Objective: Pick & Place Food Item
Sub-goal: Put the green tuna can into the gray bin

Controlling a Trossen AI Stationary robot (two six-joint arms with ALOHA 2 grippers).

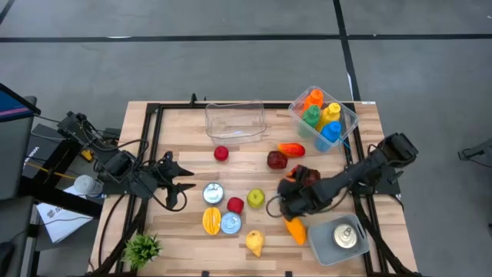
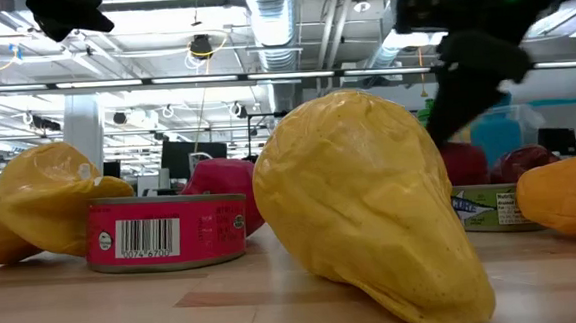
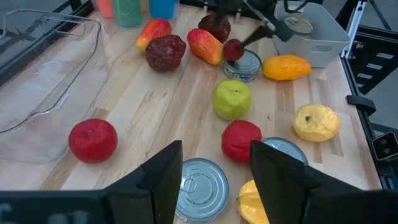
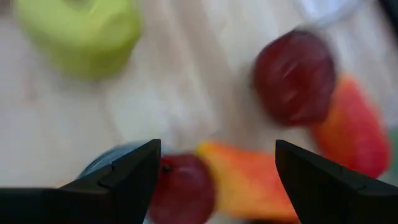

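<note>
1. Counted from above: three tins on the boards, a fourth in the grey bin; five round red fruits; one green apple; two yellow pieces.
2. Right gripper at table centre-right, jaws apart, empty. Left gripper at left, jaws apart, idle.
3. Orange carrot just beside right gripper, at its 5 o'clock; touching or not, cannot tell.
4. Carrot long axis runs 11 to 5 o'clock, tip toward 5.

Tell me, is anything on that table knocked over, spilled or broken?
Nothing stands out. The bottles stand inside their clear bin, one can sits in the grey tray, and the fruit and cans lie loose but intact on the table.
</note>
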